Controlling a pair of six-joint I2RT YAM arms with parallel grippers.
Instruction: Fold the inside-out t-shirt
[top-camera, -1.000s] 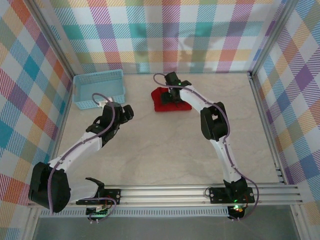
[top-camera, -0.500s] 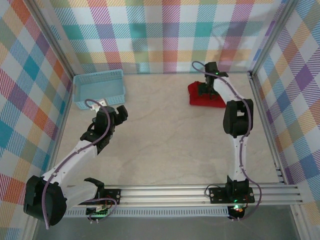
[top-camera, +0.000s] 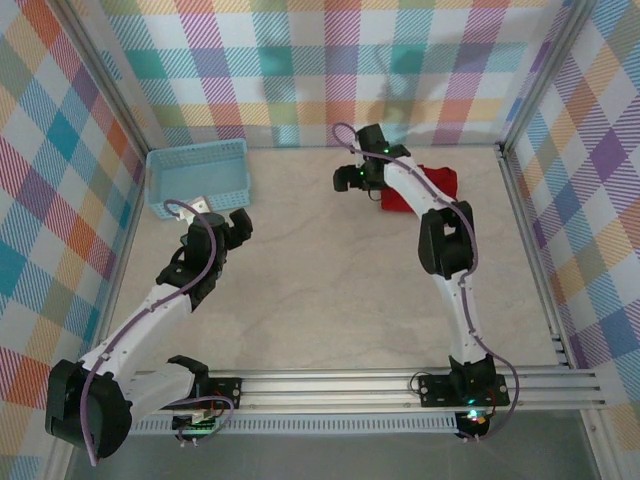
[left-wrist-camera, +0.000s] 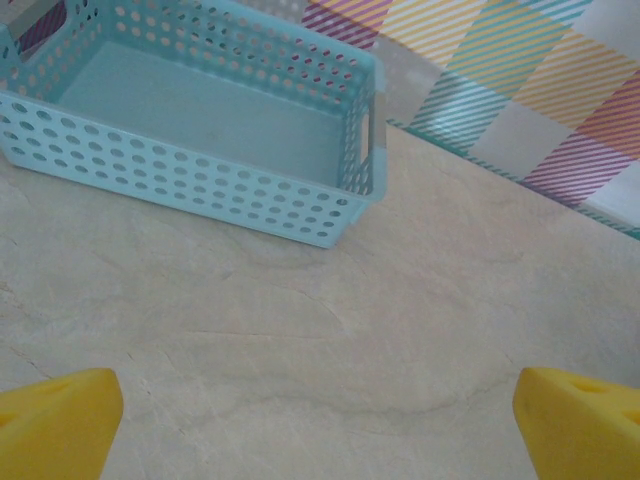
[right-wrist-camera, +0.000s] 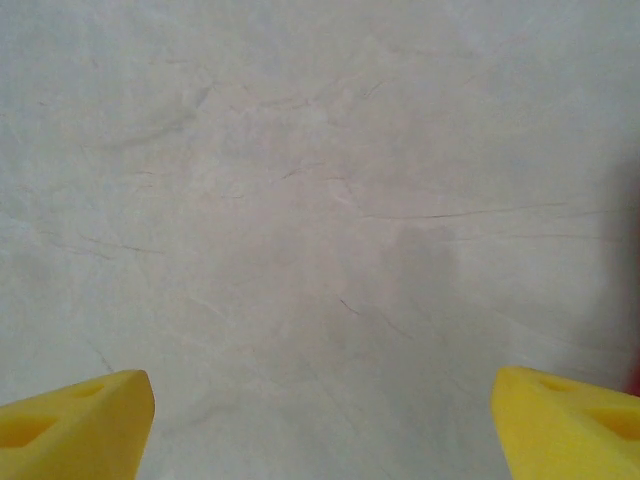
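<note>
Both grippers stand open, empty. My right gripper (top-camera: 344, 181) has swung left off the shirt (top-camera: 438, 182), which now lies bunched farther right, by the back wall; left gripper (top-camera: 232, 222) hovers near the basket (top-camera: 197, 178).

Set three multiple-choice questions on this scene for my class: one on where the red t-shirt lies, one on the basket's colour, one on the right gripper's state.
1. Where on the table does the red t-shirt lie?
A. near edge, by the arm bases
B. far right, close to the back wall
C. dead centre

2. What colour is the basket?
A. light blue
B. green
C. white

3. How is the right gripper?
A. shut on the t-shirt
B. shut, empty
C. open, above bare table

Answers: 1 B, the top view shows it at the far right; 2 A, its perforated walls are light blue; 3 C, its yellow fingertips stand wide apart with bare table between them.
</note>
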